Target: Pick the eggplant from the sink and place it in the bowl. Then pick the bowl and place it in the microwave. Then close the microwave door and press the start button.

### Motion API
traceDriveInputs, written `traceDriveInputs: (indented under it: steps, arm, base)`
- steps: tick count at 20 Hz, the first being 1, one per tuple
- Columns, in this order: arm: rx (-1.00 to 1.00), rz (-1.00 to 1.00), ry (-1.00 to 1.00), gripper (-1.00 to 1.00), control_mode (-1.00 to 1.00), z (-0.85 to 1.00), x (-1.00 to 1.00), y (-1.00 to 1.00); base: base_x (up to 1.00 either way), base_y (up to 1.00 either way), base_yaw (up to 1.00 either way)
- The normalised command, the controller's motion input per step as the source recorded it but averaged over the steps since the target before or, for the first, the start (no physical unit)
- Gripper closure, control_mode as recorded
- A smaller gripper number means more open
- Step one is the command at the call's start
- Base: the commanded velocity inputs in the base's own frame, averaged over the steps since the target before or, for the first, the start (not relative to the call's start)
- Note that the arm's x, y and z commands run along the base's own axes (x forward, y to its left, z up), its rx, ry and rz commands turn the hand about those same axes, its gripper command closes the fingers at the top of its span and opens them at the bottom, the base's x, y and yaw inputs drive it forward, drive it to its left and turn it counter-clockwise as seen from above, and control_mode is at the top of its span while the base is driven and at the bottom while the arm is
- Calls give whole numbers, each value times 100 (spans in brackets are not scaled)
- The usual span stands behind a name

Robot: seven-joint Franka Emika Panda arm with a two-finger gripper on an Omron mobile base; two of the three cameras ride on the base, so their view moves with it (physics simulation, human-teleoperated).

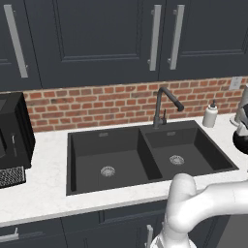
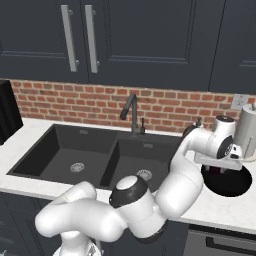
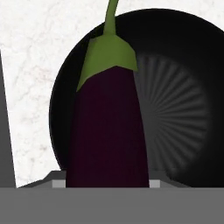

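The dark purple eggplant (image 3: 107, 131) with its green cap stands up from the bottom of the hand view, and my gripper (image 2: 218, 169) is shut on it; the eggplant hides the fingertips. Right beneath it lies the black round bowl (image 3: 175, 109), resting on the white counter to the right of the sink (image 2: 55, 160). From the right base view the hand hovers just over the bowl's (image 2: 232, 185) left rim. The bowl's edge (image 1: 241, 141) peeks in at the right border of the left base view. Both sink basins (image 1: 92, 160) hold nothing. The microwave and its door are out of view.
A dark angular tap (image 1: 162, 106) rises behind the sink, with a white soap dispenser (image 1: 210, 115) to its right. A grey cylinder (image 2: 247, 131) stands just behind the bowl. A black boxy appliance (image 1: 12, 135) sits on the counter at far left. Dark cupboards hang overhead.
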Motion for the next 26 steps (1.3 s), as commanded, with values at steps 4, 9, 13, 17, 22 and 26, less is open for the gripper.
traceDriveInputs:
  steps: [4,9,13,17,22,26]
  arm:
    - [0,0,0,100,-100,-35,3,0]
    - [0,0,1,100,-100,-33,5,-4]
    - [0,0,0,100,-100,-31,4,-6]
    - [0,0,1,-100,-100,-31,8,-2]
    - [0,0,0,-100,-100,-9,12,0]
    - [0,0,0,-100,-100,5,0,0]
  base:
    - [0,0,0]
    - [0,0,0]
    - [0,0,0]
    - [0,0,0]
    - [0,0,0]
    - [0,0,0]
